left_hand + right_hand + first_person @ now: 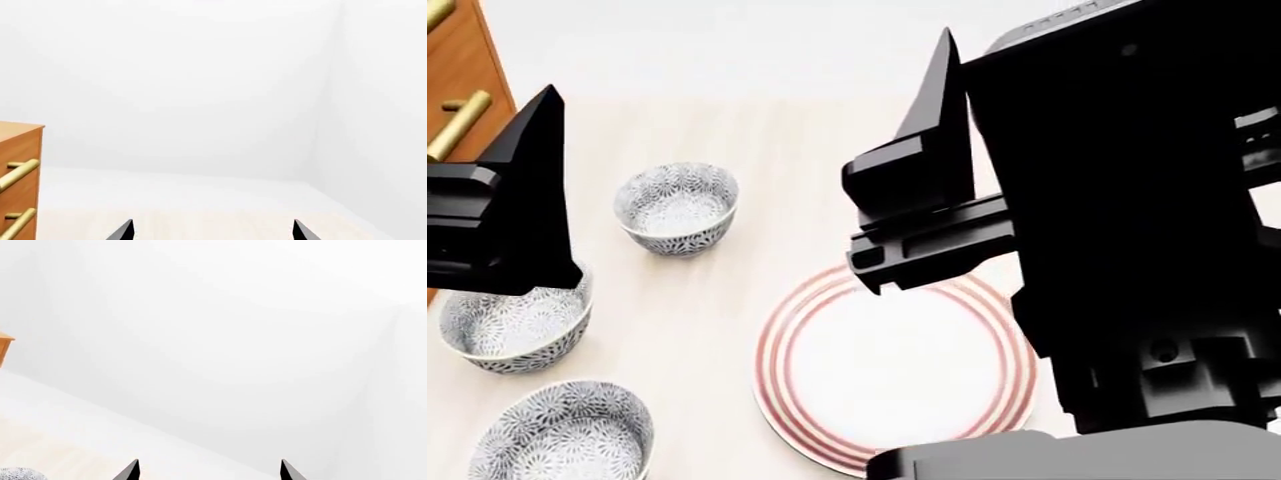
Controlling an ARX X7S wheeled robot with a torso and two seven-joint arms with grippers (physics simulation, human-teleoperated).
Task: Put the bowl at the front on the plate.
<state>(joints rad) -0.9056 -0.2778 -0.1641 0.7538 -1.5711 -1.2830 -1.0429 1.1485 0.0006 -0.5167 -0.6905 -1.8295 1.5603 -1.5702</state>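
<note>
Three look-alike flower-patterned bowls stand on the pale table at the left of the head view. The bowl at the front (561, 432) is nearest me, a second bowl (514, 322) lies behind it and a third (677, 207) farther back. The red-ringed white plate (894, 365) lies right of them, partly hidden under my right arm. My left gripper (212, 231) hovers above the middle bowl, open and empty; both of its fingertips show. My right gripper (209, 471) is raised above the plate's far edge, open and empty, with both of its fingertips (938, 110) showing.
A wooden dresser (461, 70) with brass handles stands at the table's far left, also seen as the dresser (20, 175) in the left wrist view. White walls lie beyond. A bowl's rim (17, 474) peeks into the right wrist view.
</note>
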